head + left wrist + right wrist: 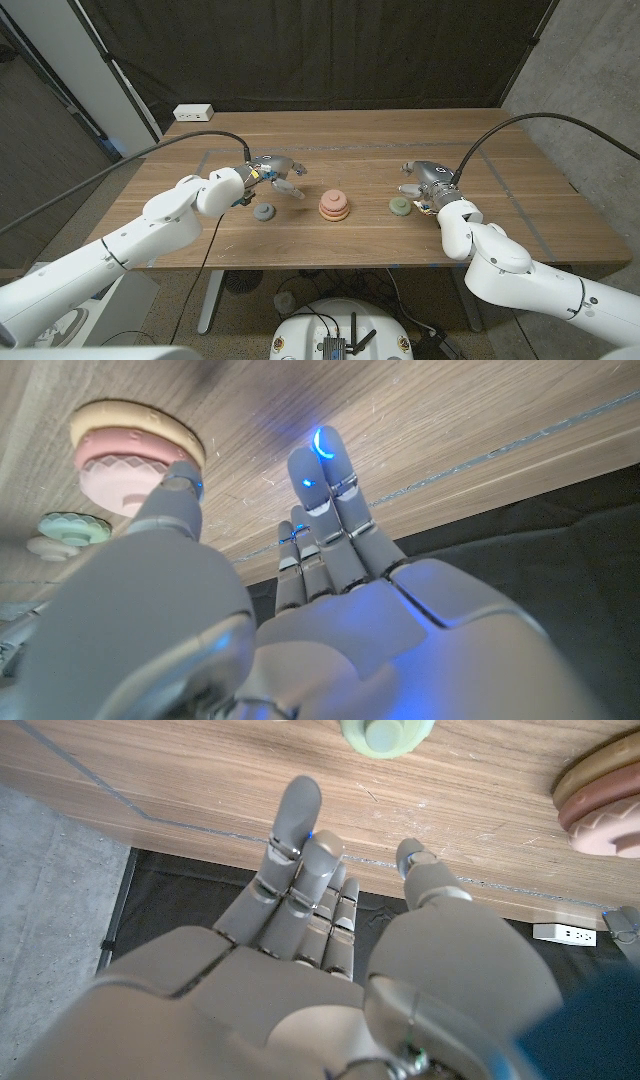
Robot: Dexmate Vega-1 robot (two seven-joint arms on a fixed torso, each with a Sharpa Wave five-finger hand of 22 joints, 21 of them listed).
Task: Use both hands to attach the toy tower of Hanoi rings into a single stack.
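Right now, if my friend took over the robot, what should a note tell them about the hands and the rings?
Left hand: open, holds nothing, above the table near the grey ring.
Right hand: open, holds nothing, just behind the green ring.
Pink stack: in the middle of the table, between the two loose rings.
Done: some rings stacked.
Left: grey and green rings still lie apart; add them to the stack.

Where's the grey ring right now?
In the head view the grey ring lies on the table, left of the pink stack and just below the left hand, nearer the robot.
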